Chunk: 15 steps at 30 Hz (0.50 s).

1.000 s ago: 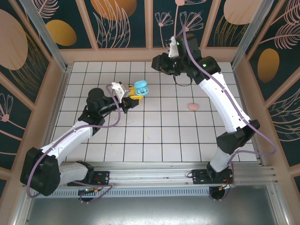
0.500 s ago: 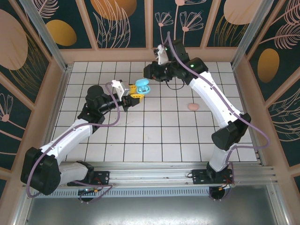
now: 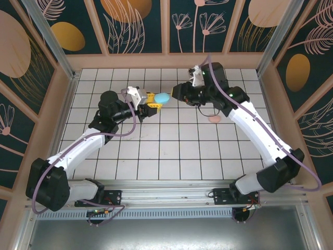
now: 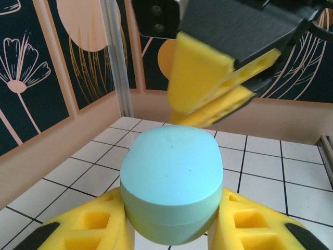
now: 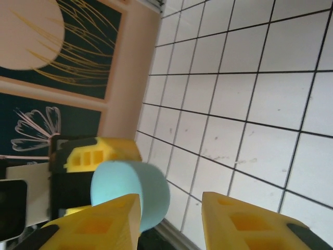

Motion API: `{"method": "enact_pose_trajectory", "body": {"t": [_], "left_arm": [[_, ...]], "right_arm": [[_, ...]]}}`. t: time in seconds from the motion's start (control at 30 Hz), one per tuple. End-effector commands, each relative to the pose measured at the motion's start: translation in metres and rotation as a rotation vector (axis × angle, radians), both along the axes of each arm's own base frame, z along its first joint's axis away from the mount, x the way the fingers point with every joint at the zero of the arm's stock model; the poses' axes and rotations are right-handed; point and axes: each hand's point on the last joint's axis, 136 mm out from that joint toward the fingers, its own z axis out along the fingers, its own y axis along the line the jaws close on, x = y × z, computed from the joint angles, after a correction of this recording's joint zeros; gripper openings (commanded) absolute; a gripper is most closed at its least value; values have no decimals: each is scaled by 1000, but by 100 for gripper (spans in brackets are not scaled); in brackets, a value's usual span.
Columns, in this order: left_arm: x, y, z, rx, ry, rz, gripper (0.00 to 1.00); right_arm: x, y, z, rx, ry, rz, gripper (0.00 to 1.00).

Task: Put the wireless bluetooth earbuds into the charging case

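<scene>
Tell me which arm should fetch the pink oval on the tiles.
Right. The right gripper is open and empty, the pink oval on its side; the left gripper is shut on the teal case.

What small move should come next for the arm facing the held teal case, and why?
Probably the right gripper should back off a little. The teal case looks closed and sits clamped in the left gripper, while the right gripper's fingers stand apart with nothing between them, just beside the case.
</scene>
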Motion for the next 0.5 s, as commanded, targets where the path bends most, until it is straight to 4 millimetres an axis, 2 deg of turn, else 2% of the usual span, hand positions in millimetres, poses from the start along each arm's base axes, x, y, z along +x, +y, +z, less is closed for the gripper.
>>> {"method": "enact_pose_trajectory", "body": {"t": [0.0, 0.17, 0.47], "left_arm": [[6, 0, 20, -28, -67, 4, 21], [5, -1, 20, -30, -61, -7, 22], [1, -2, 21, -36, -63, -27, 22]], "right_arm": [[-1, 7, 10, 112, 8, -3, 41], [-2, 16, 9, 197, 35, 16, 45], [2, 28, 1, 251, 85, 50, 47]]}}
